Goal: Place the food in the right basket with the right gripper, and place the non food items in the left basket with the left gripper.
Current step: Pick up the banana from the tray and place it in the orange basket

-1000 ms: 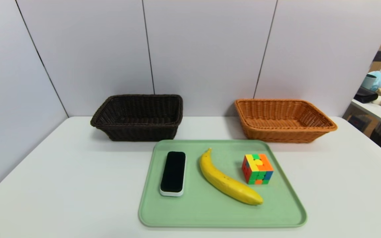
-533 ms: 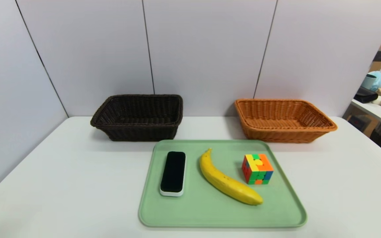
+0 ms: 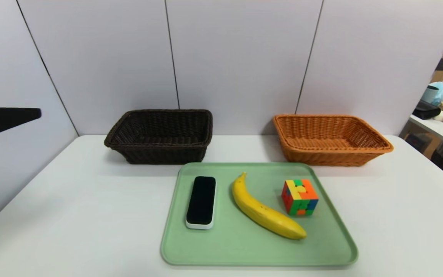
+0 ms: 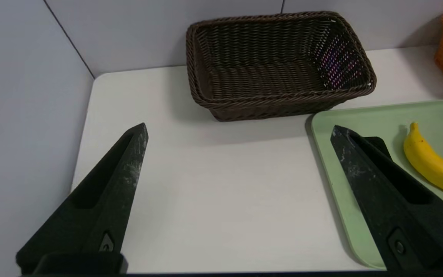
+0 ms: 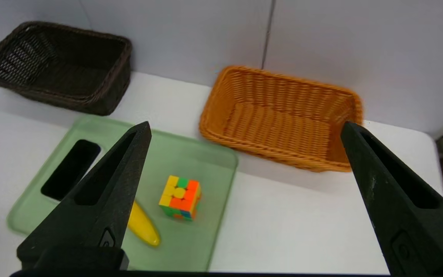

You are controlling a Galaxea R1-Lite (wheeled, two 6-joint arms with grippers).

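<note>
On a green tray lie a black slab with a white base, a yellow banana and a multicoloured cube, side by side. Behind the tray stand the dark brown basket on the left and the orange-tan basket on the right, both with nothing in them. My left gripper hangs open over bare table left of the tray; one of its fingers shows at the head view's far left edge. My right gripper is open above the table right of the tray, holding nothing.
Grey wall panels close off the table's back and left side. The table's right edge runs past the orange-tan basket, and beyond it stands another table with clutter. Bare tabletop lies on both sides of the tray.
A black finger of my left gripper has come into the head view at the far left. The tray, its three items and both baskets lie as before.
</note>
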